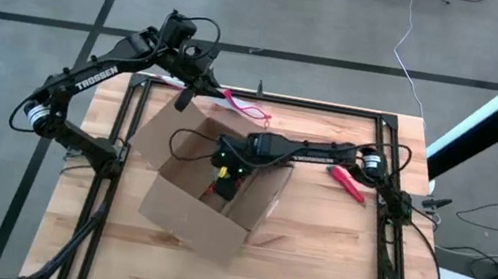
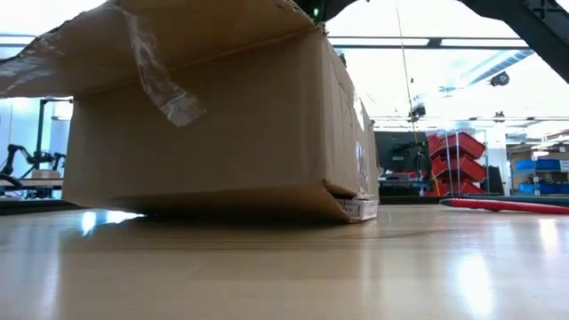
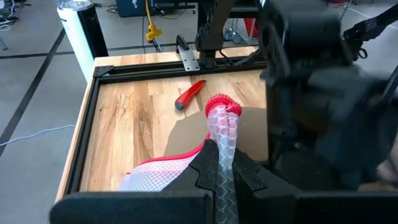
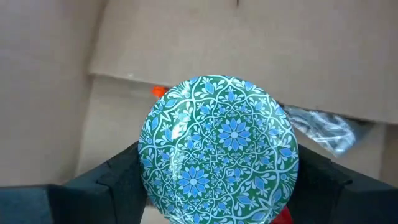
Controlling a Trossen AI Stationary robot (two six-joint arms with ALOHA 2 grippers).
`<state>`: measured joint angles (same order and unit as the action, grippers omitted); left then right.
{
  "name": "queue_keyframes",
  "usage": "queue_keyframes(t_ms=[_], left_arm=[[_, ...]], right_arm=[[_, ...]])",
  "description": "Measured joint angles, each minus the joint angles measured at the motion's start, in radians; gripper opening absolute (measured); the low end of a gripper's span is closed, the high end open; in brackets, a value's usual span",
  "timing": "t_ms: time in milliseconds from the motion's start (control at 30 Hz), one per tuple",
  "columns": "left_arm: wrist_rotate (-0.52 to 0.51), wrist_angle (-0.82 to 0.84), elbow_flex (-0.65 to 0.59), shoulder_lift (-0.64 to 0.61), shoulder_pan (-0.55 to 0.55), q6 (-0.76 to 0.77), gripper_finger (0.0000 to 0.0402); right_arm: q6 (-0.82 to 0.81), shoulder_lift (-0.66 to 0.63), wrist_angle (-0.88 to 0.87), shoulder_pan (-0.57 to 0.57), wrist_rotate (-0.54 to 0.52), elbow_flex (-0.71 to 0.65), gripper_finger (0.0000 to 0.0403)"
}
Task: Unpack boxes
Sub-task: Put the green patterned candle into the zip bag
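The brown cardboard box (image 1: 210, 189) stands open in the middle of the table, its bottom on the wood (image 2: 222, 116). My right gripper (image 1: 224, 168) reaches down into it from the right and is shut on a round blue-and-green patterned dish (image 4: 219, 146). My left gripper (image 1: 217, 87) is beyond the box's far left corner, near the table's far edge. It is shut on a translucent pouch with a pink edge (image 1: 246, 109), which also shows in the left wrist view (image 3: 221, 130). My left gripper pinches a bunched strip of the pouch (image 3: 225, 163) between its two fingers. The pink-edged end (image 3: 222, 107) sticks out past the fingertips, and the rest (image 3: 158, 177) spreads beside them. Whether the pouch rests on the table cannot be told. My right gripper holds the dish by its rim, one finger (image 4: 121, 177) on each of two opposite sides. The fingers point down into the box. The dish's patterned face is turned toward the wrist camera. What lies under the dish is hidden.
A red-handled cutter (image 1: 346, 183) lies on the table to the right of the box (image 2: 502, 205). A loose strip of clear tape (image 2: 160, 84) hangs from the box's near flap. Crumpled plastic (image 4: 323, 127) lies inside the box. Black frame rails (image 1: 394, 184) border the table.
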<state>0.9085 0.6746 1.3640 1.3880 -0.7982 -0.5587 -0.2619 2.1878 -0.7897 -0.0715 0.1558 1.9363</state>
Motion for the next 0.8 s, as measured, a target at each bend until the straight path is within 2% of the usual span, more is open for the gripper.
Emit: queue_keyframes(t_ms=[167, 533, 800], left_arm=[[0.0, 0.001, 0.0, 0.0, 0.0, 0.0, 0.0], [0.019, 0.0, 0.0, -0.021, 0.014, 0.004, 0.0], [0.018, -0.002, 0.028, -0.056, 0.036, 0.022, 0.0]], right_arm=[[0.023, -0.059, -0.09, -0.007, -0.007, 0.077, 0.0272], [0.038, -0.246, -0.236, -0.07, -0.219, 0.118, 0.0272], [0.065, -0.29, -0.326, -0.142, -0.23, 0.117, 0.0272]])
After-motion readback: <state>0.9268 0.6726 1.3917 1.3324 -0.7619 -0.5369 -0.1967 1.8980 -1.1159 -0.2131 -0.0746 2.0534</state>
